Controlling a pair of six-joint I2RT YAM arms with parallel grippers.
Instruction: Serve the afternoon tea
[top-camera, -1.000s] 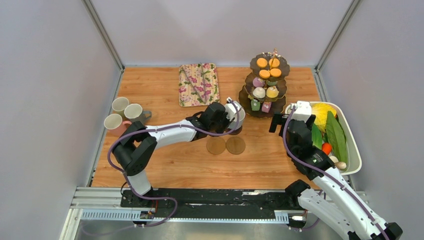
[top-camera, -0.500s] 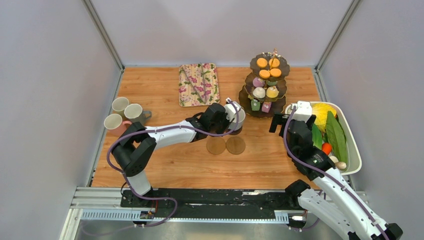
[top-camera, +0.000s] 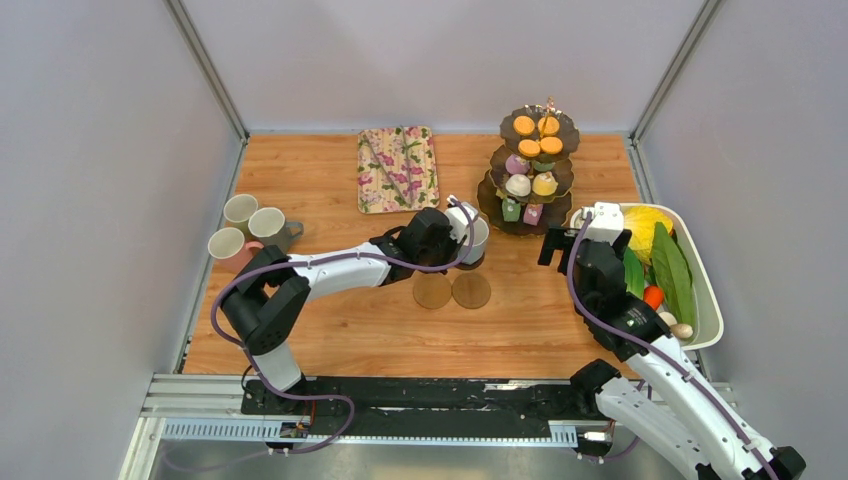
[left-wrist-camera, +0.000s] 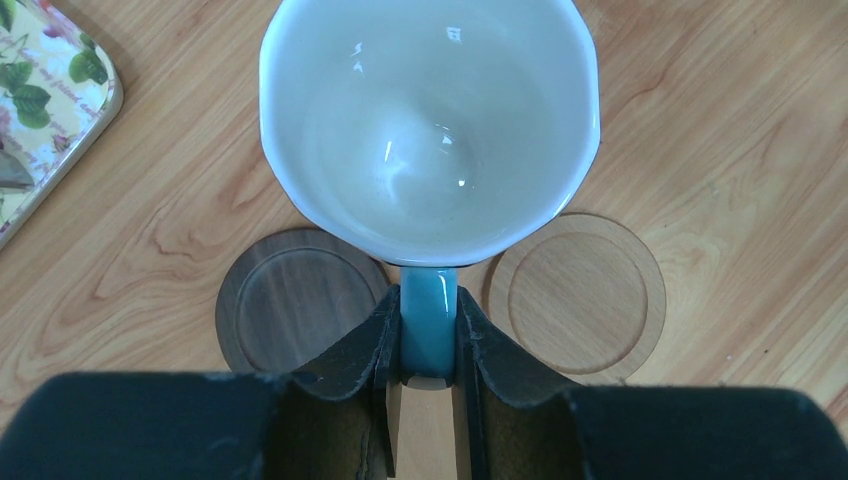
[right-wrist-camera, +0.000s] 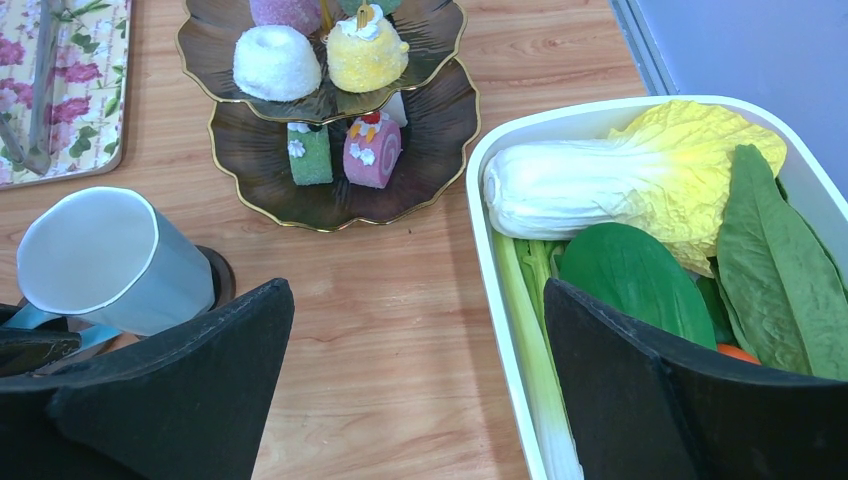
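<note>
My left gripper (top-camera: 450, 242) is shut on the handle (left-wrist-camera: 429, 330) of a pale blue mug (left-wrist-camera: 430, 120) and holds it upright on a coaster. A dark coaster (left-wrist-camera: 295, 310) and a light coaster (left-wrist-camera: 578, 295) lie beside it. In the right wrist view the mug (right-wrist-camera: 110, 262) stands on another dark coaster (right-wrist-camera: 215, 278). The dark three-tier stand (top-camera: 535, 170) holds several coloured cakes at the back right. My right gripper (right-wrist-camera: 415, 400) is open and empty between the stand and the tub. Three more mugs (top-camera: 250, 230) stand at the left.
A floral tray (top-camera: 398, 168) lies at the back centre. A white tub (top-camera: 705, 300) of vegetables sits at the right edge, next to my right arm. Grey walls close in the table on three sides.
My left gripper has shifted the mug very slightly to the left. The right arm has not moved.
</note>
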